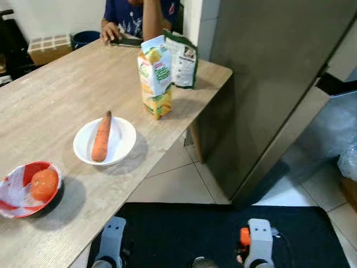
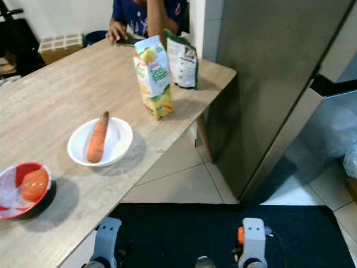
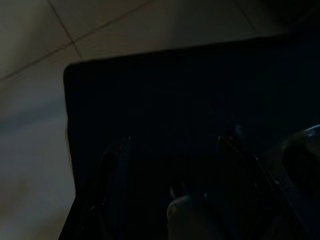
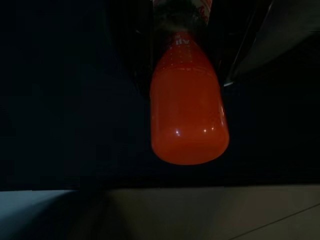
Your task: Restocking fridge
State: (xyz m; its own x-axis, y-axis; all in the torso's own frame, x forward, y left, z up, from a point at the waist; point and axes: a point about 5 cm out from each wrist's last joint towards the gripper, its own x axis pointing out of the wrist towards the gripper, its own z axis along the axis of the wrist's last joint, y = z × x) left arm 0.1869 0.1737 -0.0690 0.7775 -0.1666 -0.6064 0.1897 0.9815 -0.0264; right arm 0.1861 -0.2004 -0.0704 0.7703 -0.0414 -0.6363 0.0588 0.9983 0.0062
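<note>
Hanging from right tool (image 4: pixel 182 30): bottle (image 4: pixel 189 107), base-down.

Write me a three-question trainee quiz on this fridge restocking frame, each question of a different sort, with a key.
1. True or false: the carrot lies in a white bowl.
2. What does the right gripper hold? A) juice carton B) orange drink bottle C) tomato
3. Fill in: the juice carton stands near the table edge, just in front of a ____ snack bag.

Key
1. True.
2. B: the orange drink bottle hangs between its fingers.
3. Green.
</note>
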